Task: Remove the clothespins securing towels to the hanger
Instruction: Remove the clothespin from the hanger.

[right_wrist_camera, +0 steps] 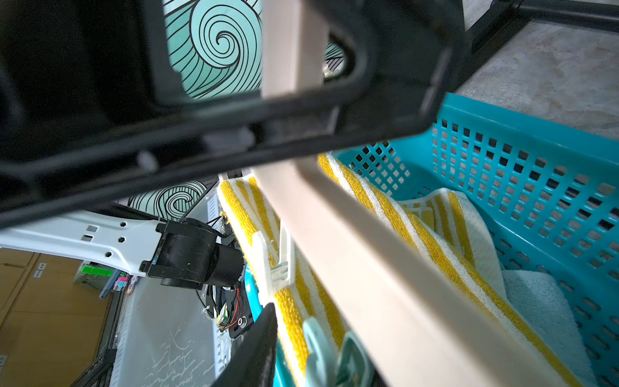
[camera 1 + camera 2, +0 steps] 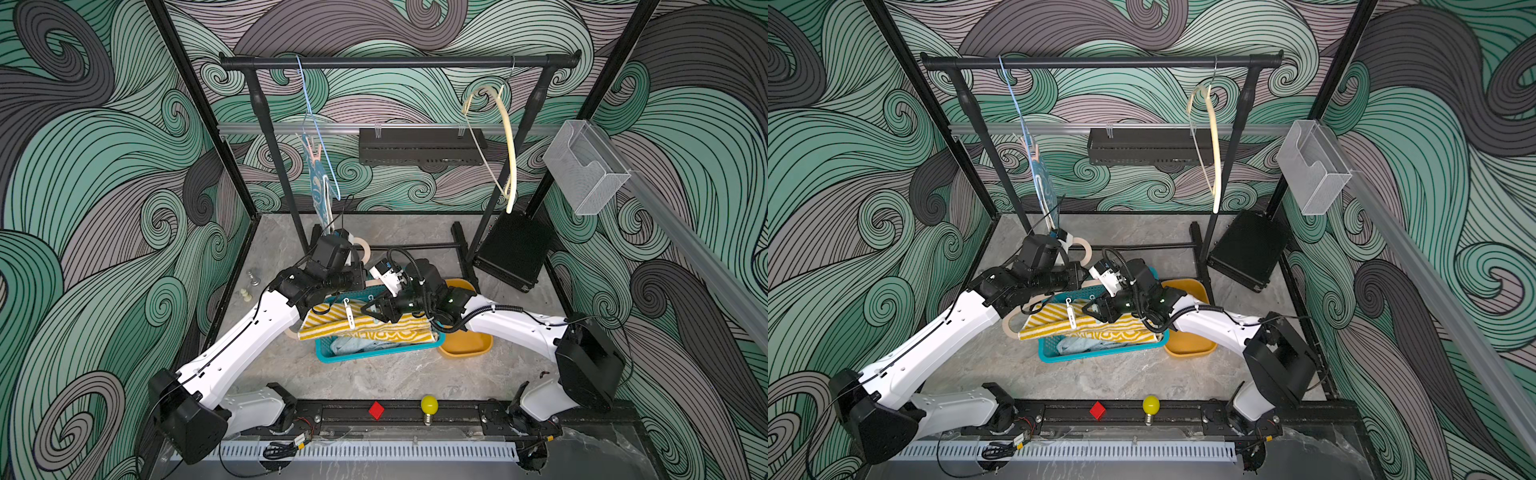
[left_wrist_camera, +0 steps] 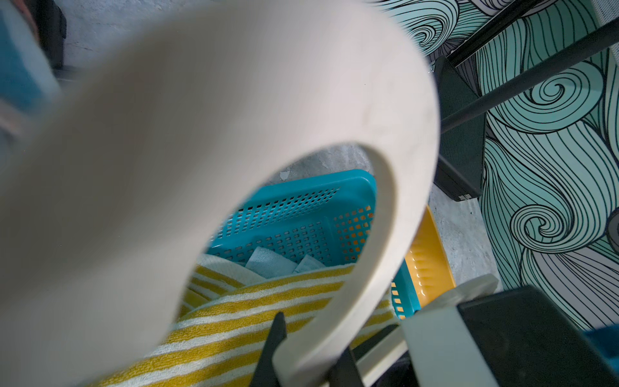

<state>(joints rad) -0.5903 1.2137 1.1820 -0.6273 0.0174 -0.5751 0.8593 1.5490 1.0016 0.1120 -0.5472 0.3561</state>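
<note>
1. The white clothespin (image 1: pixel 273 264) is a slim plastic spring peg with its two legs spread in a narrow V. It bites the edge of the yellow-and-white striped towel (image 1: pixel 291 311) where the cloth folds over the bar of the wooden hanger (image 1: pixel 385 284)
2. A pale teal clothespin (image 1: pixel 318 348) grips the same towel edge further along the bar. Only its two rounded legs show, cut off by the edge of the right wrist view
3. Towel and hanger span the open top of the teal basket (image 2: pixel 374 354), one hanger end jutting past the basket's side wall on the left arm's side. The pale-blue terry towel (image 1: pixel 542 308) lies crumpled inside the basket
4. The left gripper (image 3: pixel 310 358) is clamped on the wooden hanger's curved neck, above the basket's back wall
5. The right gripper (image 2: pixel 370 309) hangs over the basket, aimed at the pegged towel edge. One black finger (image 1: pixel 258 345) stands just beside the pale teal clothespin, which sits between that finger and the hanger bar. The other finger is hidden behind the bar, so I cannot tell whether the jaws have the peg. The white clothespin lies just past the fingertip, apart from it
6. The bunny towel (image 2: pixel 318 183), teal-blue with white figures, hangs on a blue hanger (image 2: pixel 316 124) from the black rail (image 2: pixel 395 62) above and behind the basket. A pinkish clothespin (image 2: pixel 314 150) sits at the towel's top, well apart from both grippers
</note>
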